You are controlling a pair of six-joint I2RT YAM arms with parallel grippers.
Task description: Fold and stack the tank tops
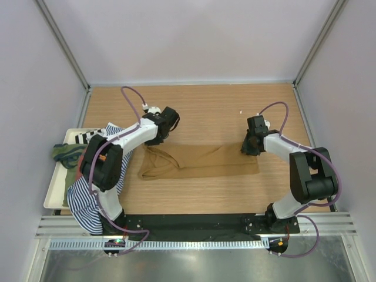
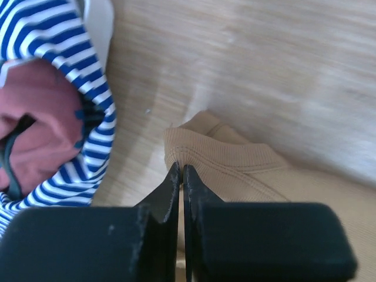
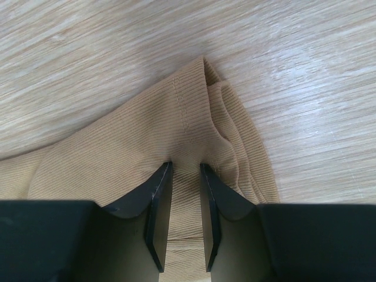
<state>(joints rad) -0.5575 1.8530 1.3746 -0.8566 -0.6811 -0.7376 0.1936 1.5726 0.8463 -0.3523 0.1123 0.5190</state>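
- We find the tan tank top (image 1: 200, 161) on the counter (image 1: 205, 108), apparently folded lengthwise.
- Left pincer (image 1: 160, 140) is closed on its left end; right pincer (image 1: 249, 147) is part open over its right end.
- Striped top (image 1: 85, 202), olive top (image 1: 63, 154) and rust-red top (image 2: 41, 135) lie unfolded by the tray (image 1: 50, 197); we see no stack.

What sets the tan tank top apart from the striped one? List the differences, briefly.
The tan tank top is plain; the striped tank top has navy and white bands. The tan one lies stretched flat on the table; the striped one is bunched, draped over the tray edge. The left gripper pinches the tan one's left end and the right gripper is part open over its right end; neither holds the striped one. Both are soft cloth.
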